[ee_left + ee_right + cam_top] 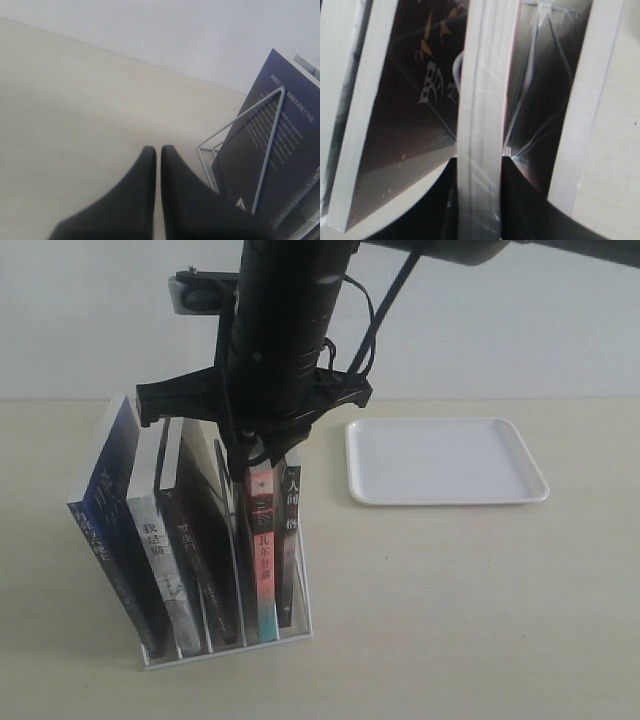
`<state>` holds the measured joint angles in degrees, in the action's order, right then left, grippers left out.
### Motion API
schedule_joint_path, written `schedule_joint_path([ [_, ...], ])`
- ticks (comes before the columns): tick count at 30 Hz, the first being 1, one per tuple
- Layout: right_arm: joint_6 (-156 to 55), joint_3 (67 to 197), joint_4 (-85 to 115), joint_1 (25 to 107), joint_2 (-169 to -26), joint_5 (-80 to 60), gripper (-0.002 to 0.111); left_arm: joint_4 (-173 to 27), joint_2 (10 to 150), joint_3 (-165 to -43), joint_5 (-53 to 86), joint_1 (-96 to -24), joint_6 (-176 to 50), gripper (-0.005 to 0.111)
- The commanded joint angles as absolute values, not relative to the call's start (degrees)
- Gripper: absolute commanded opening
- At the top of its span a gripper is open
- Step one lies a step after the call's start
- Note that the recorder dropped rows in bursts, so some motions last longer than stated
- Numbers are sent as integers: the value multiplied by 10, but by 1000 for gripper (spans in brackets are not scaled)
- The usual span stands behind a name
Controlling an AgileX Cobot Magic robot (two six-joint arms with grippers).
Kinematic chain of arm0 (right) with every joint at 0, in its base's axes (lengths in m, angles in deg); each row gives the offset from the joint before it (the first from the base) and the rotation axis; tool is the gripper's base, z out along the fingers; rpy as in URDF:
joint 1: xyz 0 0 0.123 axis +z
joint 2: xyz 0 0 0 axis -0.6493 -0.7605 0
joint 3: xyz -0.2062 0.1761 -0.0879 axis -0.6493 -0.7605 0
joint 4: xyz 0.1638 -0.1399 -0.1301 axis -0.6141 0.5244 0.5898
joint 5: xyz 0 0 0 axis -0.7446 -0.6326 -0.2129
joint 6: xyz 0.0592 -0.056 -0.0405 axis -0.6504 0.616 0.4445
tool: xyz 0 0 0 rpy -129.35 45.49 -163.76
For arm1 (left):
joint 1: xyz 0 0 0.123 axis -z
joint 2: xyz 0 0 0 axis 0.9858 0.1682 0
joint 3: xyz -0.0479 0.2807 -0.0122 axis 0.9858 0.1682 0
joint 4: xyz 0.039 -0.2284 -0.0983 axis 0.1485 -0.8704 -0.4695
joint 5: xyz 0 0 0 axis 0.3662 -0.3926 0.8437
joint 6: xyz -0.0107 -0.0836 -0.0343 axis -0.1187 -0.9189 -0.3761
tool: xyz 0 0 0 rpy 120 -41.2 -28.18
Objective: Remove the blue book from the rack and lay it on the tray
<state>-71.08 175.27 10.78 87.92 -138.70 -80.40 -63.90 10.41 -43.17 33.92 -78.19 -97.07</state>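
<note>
A pale metal wire rack (228, 648) with thin upright dividers stands on the left of the pale beige table (460, 620), holding five paperbacks on end, all leaning to the left. The blue book (104, 528), with its dark navy cover and spine, sits in the leftmost slot, and nothing is touching it. To its right come a grey-white-spined book (156, 552), a dark-spined book (205, 570), a book with a red, white and teal spine (263, 550), and a thin black-spined book with white characters (290, 530) at the right end.

The black right arm comes straight down over the rack. The right gripper (262, 453) is at the top edge of the red-and-teal-spined book. In the wrist view its two dark fingers (520, 200) press against either side of that book's white page block, so it has that book clamped, not the blue one. The book's foot looks to be down in its slot.

The left gripper (157, 148) hangs low over bare table just beside the rack's end where the blue book leans. Its fingers are drawn together with only a hairline gap, and it holds nothing.

The flat white rectangular plastic tray (447, 462), with rounded corners and a low rim, lies on the table to the right and a little farther back, well apart from the rack.
</note>
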Motion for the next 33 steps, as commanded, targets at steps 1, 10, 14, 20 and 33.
schedule_joint_path([
  [1,-699,1755,116,880,-1383,-761,32,-639,102,-432,333,-783,-970,4],
  [10,-699,1755,115,880,-1355,-793,37,-639,102,-432,333,-783,-970,4],
  [14,-699,1755,115,880,-1304,-787,37,-639,102,-432,333,-783,-970,4],
  [20,-699,1755,116,880,-1266,-782,37,-639,102,-432,333,-783,-970,4],
  [33,-679,1755,97,880,-1264,-800,37,-639,102,-432,333,-783,-970,4],
])
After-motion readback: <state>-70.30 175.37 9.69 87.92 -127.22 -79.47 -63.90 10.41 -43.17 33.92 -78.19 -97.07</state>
